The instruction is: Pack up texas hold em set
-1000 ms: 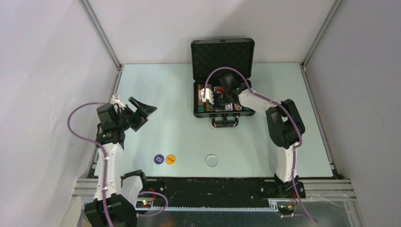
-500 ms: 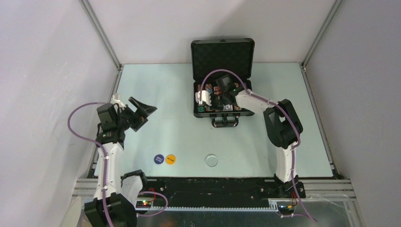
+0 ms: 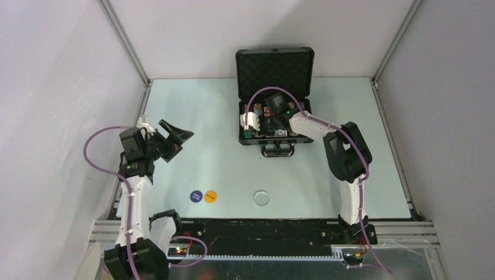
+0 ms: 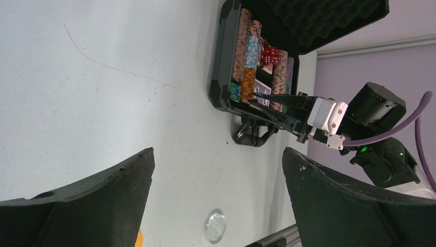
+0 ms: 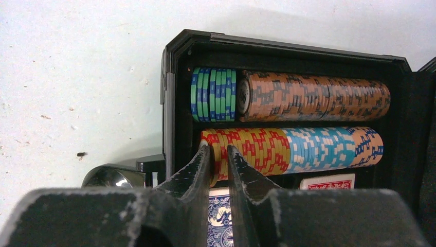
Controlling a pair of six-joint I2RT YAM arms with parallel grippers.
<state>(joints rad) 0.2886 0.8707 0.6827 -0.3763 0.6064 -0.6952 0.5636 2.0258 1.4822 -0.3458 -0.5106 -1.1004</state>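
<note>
Overhead view of a pale desk [image 3: 192,105] with two robot arms at the bottom edge. The black hard case [image 3: 274,67] sits at upper centre. It is open, with its foam-lined lid standing upright toward the top of the frame and its handle [image 3: 277,150] pointing down toward the arms. Its long axis runs left to right across the picture.

Packing looks mostly done. In the right wrist view, rows of striped poker chips [image 5: 288,149] fill the tray, lying on edge in lines that run from the handle side to the lid side, across the case's short axis. A blue card deck [image 5: 220,216] and a red card deck [image 5: 327,181] lie beside them. The left wrist view shows red dice [image 4: 271,54] tucked in near the lid.

Still outside the case are three round pieces on the desk, low in the frame: a blue button [image 3: 197,196], an orange button [image 3: 211,196] touching it, and a clear disc [image 3: 261,198] further right. The lid also remains to be shut.

The right gripper [image 5: 218,152] reaches into the left part of the case. Its jaws are narrowly apart at the red and yellow chips, apparently holding nothing, though the close view makes this uncertain. The left gripper [image 3: 177,143] hangs at the left of the frame, well away from the case, with its jaws wide and empty.
</note>
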